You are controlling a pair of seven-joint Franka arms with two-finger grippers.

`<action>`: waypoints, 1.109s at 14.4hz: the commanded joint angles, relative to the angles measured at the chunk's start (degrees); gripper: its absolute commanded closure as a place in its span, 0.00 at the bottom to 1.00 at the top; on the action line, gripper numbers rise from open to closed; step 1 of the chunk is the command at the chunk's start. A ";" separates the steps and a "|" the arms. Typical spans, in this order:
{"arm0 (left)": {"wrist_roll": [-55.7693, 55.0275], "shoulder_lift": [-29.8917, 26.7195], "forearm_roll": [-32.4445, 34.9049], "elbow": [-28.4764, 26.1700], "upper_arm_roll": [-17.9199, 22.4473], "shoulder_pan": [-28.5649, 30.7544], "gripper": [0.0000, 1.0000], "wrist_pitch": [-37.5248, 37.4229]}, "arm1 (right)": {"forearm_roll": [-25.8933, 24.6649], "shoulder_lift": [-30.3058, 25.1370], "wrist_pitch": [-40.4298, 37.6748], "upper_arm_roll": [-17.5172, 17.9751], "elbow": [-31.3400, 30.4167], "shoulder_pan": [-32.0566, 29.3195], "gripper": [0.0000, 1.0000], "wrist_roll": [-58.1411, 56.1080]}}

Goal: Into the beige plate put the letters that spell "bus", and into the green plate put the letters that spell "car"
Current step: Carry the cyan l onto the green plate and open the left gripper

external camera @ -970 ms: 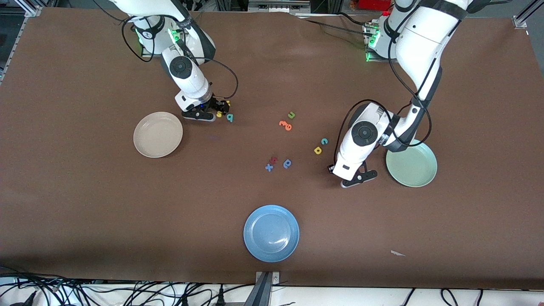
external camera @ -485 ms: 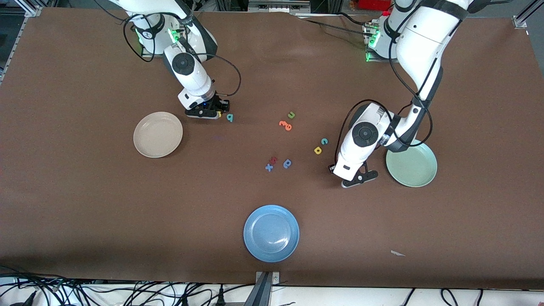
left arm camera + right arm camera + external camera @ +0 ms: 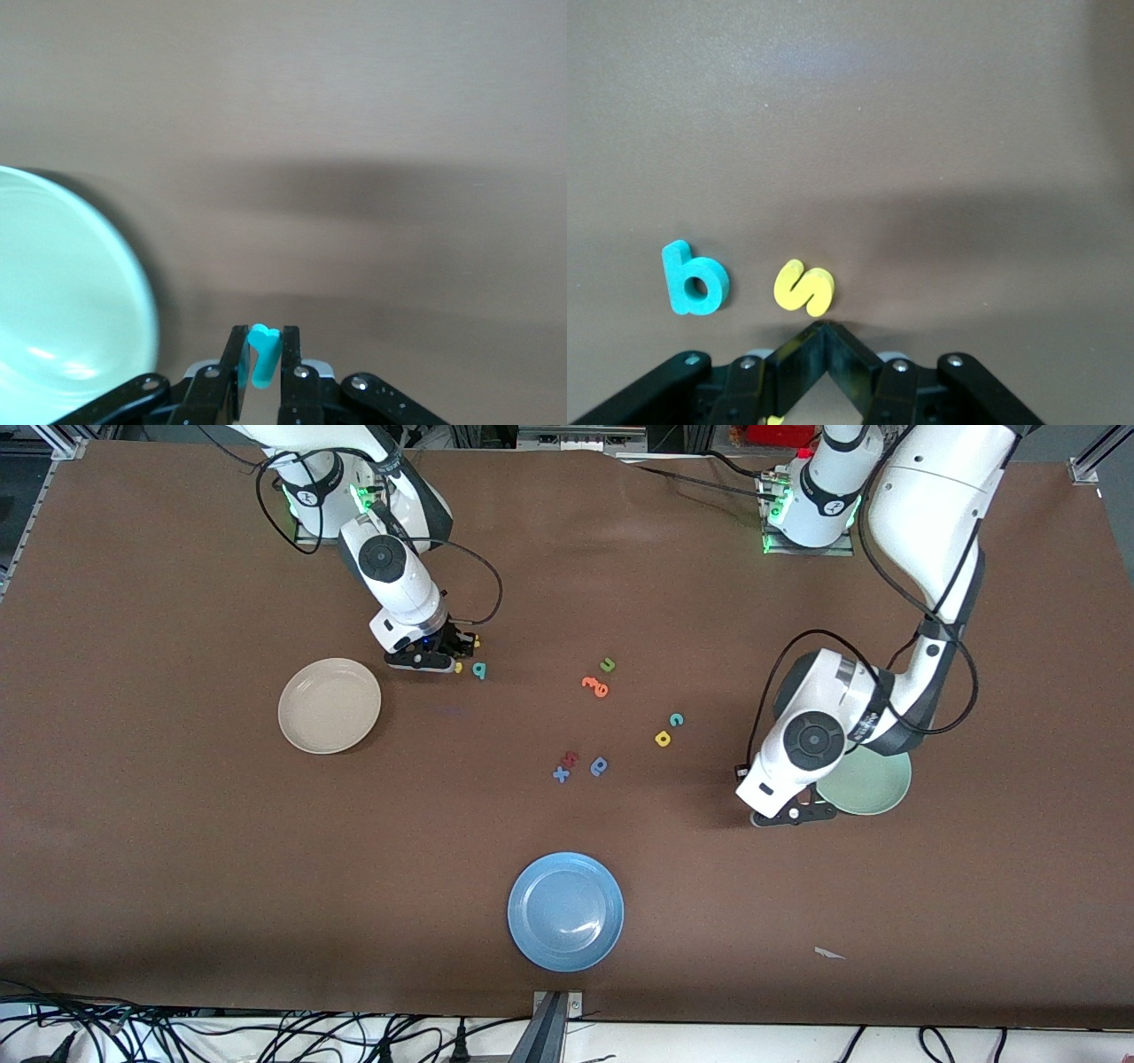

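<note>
My left gripper [image 3: 791,812] [image 3: 262,341] hangs just beside the green plate [image 3: 873,788] [image 3: 62,301], shut on a small teal letter [image 3: 263,354] held upright between its fingers. The teal "c" [image 3: 677,719] and yellow "a" [image 3: 663,738] lie mid-table. My right gripper [image 3: 450,654] [image 3: 824,329] is down at the table beside the beige plate [image 3: 330,705], shut, its fingertips touching with nothing seen between them. The yellow "s" [image 3: 458,667] [image 3: 803,288] and teal "b" [image 3: 479,670] [image 3: 694,279] lie just past its tips. A yellow scrap [image 3: 772,420] peeks from under its linkage.
A green "u" [image 3: 608,664] and orange letters [image 3: 595,685] lie mid-table. Nearer the front camera are a red letter [image 3: 571,758], a blue "x" [image 3: 561,774] and a darker blue round letter [image 3: 600,766]. A blue plate [image 3: 565,911] sits near the front edge.
My left gripper has carried the teal letter toward the green plate. My right gripper has shifted a little over the yellow letters and gone from open to shut.
</note>
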 commanded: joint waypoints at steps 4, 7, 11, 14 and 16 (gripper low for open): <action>19.84 -5.62 -0.59 -5.08 -0.39 8.52 1.00 -2.47 | -0.42 -1.15 -0.70 0.20 0.53 -0.30 0.00 0.82; 22.59 -10.10 -0.50 -12.71 -0.39 11.42 1.00 3.74 | -0.50 -0.79 -0.17 0.20 0.53 -0.30 0.00 0.82; 23.99 -15.29 -0.50 -23.62 -0.39 14.06 1.00 13.59 | -1.82 1.92 2.90 0.11 0.62 -0.30 0.00 0.74; 28.56 -16.53 -0.50 -28.99 -0.39 17.39 0.89 20.27 | -3.14 3.43 4.58 -0.24 0.62 -0.30 0.00 0.73; 29.36 -16.79 -0.50 -28.92 -0.39 17.41 0.00 20.38 | -3.66 3.52 4.58 -0.59 0.62 -0.39 0.00 0.56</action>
